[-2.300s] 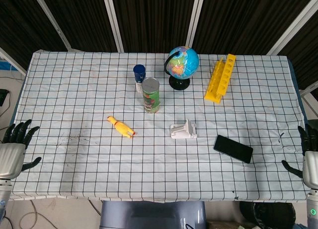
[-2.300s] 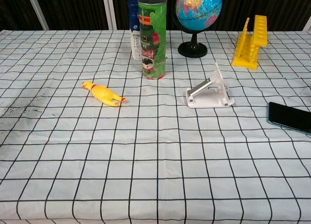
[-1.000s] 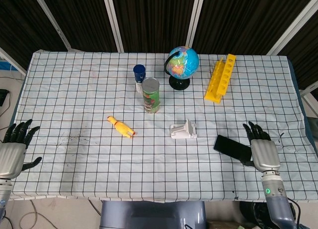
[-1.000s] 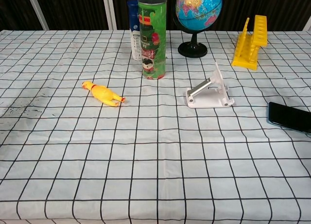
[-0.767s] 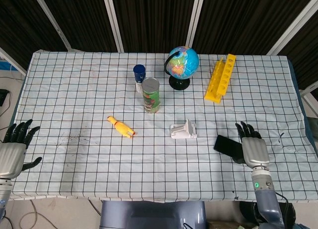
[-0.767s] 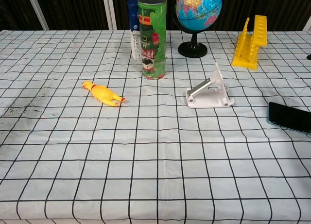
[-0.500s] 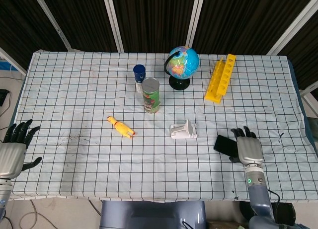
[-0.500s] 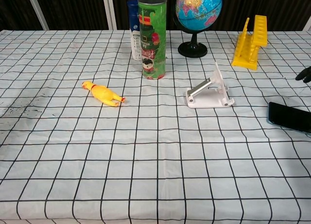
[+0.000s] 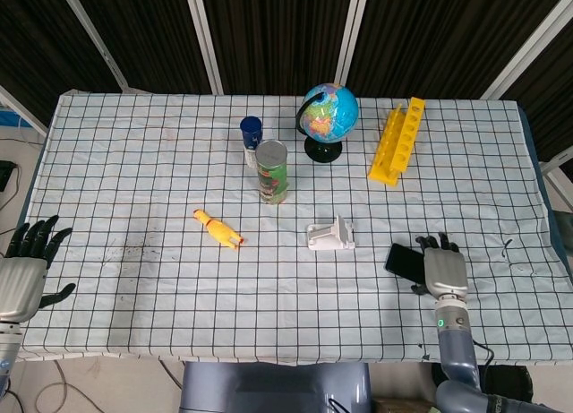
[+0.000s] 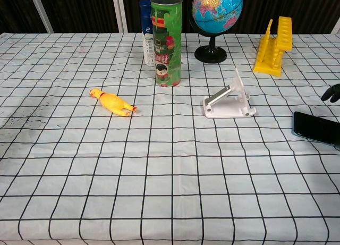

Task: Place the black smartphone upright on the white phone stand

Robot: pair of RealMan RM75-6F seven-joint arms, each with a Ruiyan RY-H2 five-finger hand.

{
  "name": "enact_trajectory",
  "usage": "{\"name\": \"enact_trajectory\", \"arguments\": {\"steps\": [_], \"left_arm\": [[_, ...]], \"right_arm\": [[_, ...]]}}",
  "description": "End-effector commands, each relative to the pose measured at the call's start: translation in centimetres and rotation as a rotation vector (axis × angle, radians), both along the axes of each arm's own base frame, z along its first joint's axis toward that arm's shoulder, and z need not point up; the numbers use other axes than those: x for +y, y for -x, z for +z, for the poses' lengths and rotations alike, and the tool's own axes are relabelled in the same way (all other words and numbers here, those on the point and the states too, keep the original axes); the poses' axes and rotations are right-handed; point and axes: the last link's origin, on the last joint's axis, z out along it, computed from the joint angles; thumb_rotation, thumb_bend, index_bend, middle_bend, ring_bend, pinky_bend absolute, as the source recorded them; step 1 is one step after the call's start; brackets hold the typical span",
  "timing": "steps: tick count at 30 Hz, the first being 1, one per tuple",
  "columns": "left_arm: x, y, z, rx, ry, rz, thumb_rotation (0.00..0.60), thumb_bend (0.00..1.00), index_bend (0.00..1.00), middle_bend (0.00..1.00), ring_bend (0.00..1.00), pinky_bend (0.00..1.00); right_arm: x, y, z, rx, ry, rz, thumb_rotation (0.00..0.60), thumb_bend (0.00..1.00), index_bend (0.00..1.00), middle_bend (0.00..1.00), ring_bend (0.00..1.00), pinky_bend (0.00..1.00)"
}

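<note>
Near the right edge of the surface (image 9: 134, 180), the smartphone (image 9: 405, 261) lies flat, just right of the empty stand (image 9: 330, 235). Over it hovers the right hand (image 9: 444, 271), fingers spread, holding nothing, likely poised to grasp. Idle at the left edge, the left hand (image 9: 22, 270) is open too.

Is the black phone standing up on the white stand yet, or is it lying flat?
Lying flat. The black smartphone lies on the tablecloth right of the white phone stand, which holds nothing. The right hand covers its right end.

The smartphone (image 9: 407, 261) lies right of the phone stand (image 9: 330, 236), under the right hand (image 9: 443, 270).
</note>
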Motion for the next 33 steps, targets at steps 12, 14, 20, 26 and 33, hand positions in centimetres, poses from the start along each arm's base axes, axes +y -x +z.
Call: {"name": "enact_trajectory", "arguments": {"steps": [12, 14, 20, 26, 33], "left_arm": [[0.0, 0.0, 0.0, 0.0, 0.001, -0.001, 0.6, 0.1, 0.14, 0.0, 0.0, 0.0], [0.0, 0.0, 0.0, 0.0, 0.001, -0.002, 0.6, 0.1, 0.14, 0.0, 0.0, 0.0], [0.0, 0.0, 0.0, -0.001, 0.001, -0.002, 0.6, 0.1, 0.14, 0.0, 0.0, 0.0], [0.0, 0.0, 0.0, -0.001, 0.002, -0.002, 0.6, 0.1, 0.14, 0.0, 0.0, 0.0], [0.0, 0.0, 0.0, 0.001, 0.002, -0.003, 0.6, 0.1, 0.14, 0.0, 0.0, 0.0]], "right_arm": [[-0.2, -0.5, -1.1, -0.032, -0.014, -0.069, 0.6, 0.18, 0.25, 0.22, 0.06, 0.18], [-0.3, -0.3, -1.1, -0.03, -0.013, -0.073, 0.6, 0.18, 0.26, 0.22, 0.06, 0.18], [-0.6, 0.1, -1.3, -0.022, -0.007, -0.083, 0.6, 0.19, 0.28, 0.23, 0.06, 0.18], [-0.9, 0.8, -1.5, -0.014, -0.006, -0.114, 0.6, 0.2, 0.31, 0.25, 0.06, 0.18], [-1.1, 1.4, -1.5, -0.014, 0.002, -0.141, 0.6, 0.2, 0.31, 0.25, 0.06, 0.18]]}}
